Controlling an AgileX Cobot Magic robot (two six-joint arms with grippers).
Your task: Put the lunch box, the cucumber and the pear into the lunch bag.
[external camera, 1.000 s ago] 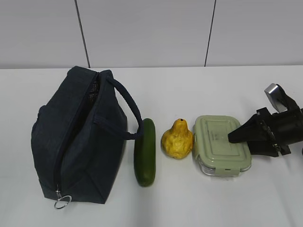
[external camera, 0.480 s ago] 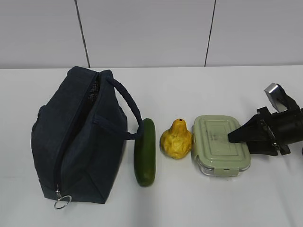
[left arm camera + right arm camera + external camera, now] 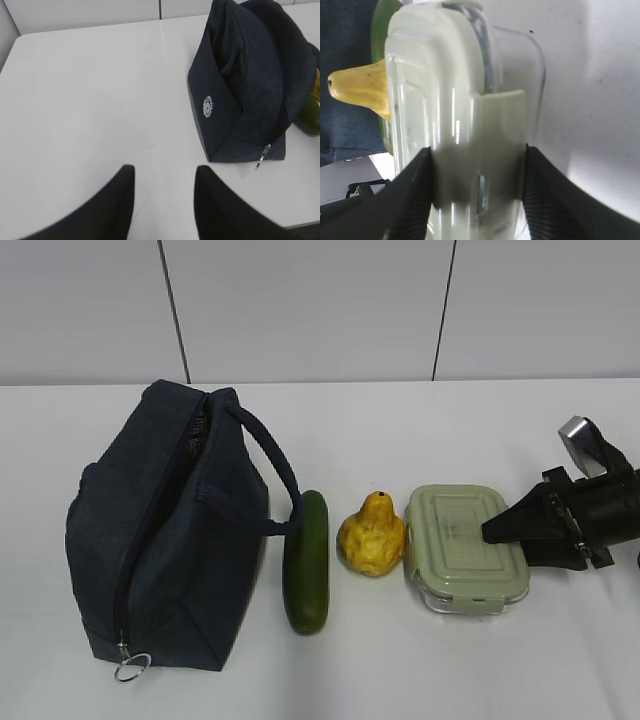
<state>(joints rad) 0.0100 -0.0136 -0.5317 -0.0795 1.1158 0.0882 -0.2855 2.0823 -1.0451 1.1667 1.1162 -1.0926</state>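
Jaws of the right gripper (image 3: 477, 195) clamp the lunch box (image 3: 464, 546) at its right end; the lunch bag (image 3: 165, 530) lies far left; left gripper (image 3: 162, 200) jaws gape

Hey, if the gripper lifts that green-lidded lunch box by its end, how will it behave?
The lunch box looks rigid, so it probably won't flex. Its clear walls and glossy lid look smooth, so it may slip. Held by one end in the right gripper, it may droop.

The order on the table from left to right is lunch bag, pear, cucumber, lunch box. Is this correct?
Not quite. The exterior view shows the cucumber directly beside the lunch bag, with the pear between it and the lunch box: bag, cucumber, pear, box.
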